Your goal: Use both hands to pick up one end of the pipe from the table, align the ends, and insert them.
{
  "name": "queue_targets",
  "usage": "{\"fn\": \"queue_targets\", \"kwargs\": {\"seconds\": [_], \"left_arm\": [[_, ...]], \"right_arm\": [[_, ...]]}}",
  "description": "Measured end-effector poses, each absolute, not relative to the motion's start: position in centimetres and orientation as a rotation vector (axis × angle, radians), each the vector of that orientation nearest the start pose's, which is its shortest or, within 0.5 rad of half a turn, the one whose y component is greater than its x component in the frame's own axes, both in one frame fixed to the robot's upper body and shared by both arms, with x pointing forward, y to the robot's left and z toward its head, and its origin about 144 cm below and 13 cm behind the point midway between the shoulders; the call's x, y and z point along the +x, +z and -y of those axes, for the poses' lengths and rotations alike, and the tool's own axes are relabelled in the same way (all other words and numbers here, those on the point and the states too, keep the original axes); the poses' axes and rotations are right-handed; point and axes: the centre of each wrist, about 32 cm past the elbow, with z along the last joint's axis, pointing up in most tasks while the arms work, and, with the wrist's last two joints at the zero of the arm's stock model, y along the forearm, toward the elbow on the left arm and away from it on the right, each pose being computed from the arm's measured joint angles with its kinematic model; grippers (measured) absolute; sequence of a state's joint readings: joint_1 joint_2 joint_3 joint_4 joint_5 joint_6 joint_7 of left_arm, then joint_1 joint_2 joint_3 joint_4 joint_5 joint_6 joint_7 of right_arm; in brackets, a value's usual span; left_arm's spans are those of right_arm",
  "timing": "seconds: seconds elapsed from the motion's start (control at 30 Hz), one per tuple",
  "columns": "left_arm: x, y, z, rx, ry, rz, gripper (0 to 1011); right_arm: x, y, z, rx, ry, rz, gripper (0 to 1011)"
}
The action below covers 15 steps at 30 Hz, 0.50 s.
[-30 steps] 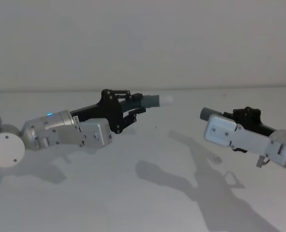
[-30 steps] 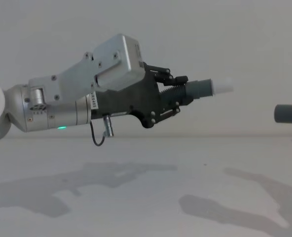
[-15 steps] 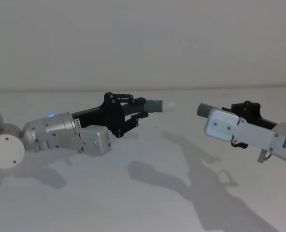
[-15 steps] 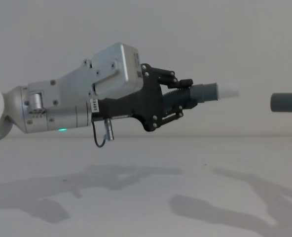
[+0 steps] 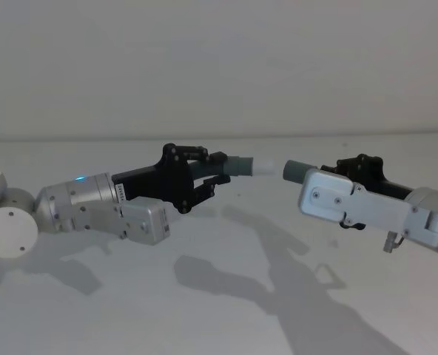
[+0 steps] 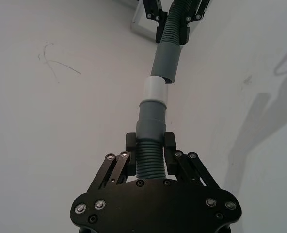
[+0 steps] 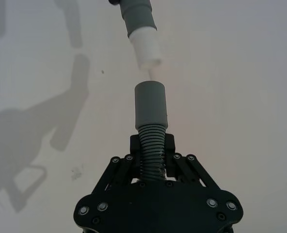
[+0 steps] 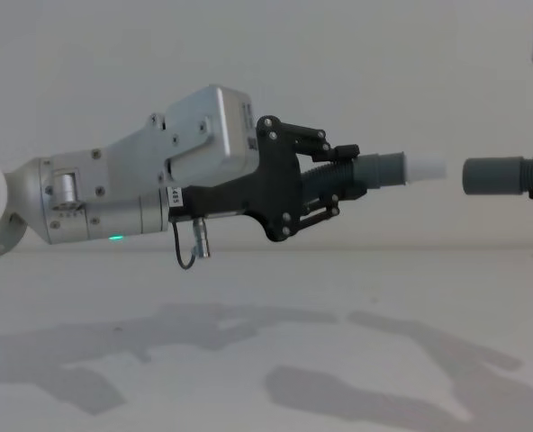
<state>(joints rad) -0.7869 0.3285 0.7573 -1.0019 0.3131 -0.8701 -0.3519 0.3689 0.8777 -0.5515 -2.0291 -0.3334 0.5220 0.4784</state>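
Note:
My left gripper is shut on the ribbed middle of one pipe piece, whose whitish tip points right. My right gripper is shut on the ribbed part of the other pipe piece, and its open grey cuff faces the tip. Both pieces hang above the table. In the chest view a small gap separates the two ends at about the same height. In the right wrist view the tip lies just beyond the cuff, slightly off its axis. In the left wrist view the tip sits right at the cuff's mouth.
The left arm's silver joints sit at the left edge of the head view. Arm shadows fall across the white table in front. A plain wall rises behind the table's far edge.
Both arms have moved toward each other with their pipe pieces. The gap between the whitish tip and the grey cuff has shrunk to a small one.

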Motion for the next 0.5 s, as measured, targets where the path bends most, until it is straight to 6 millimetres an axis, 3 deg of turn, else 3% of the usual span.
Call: {"fn": "queue_targets", "kwargs": {"seconds": [0.5], "left_arm": [[62.4, 123.0, -19.6, 0.117, 0.256, 1.189, 304]], "right_arm": [[44.0, 133.3, 24.1, -0.979, -0.761, 0.821, 245]]}}
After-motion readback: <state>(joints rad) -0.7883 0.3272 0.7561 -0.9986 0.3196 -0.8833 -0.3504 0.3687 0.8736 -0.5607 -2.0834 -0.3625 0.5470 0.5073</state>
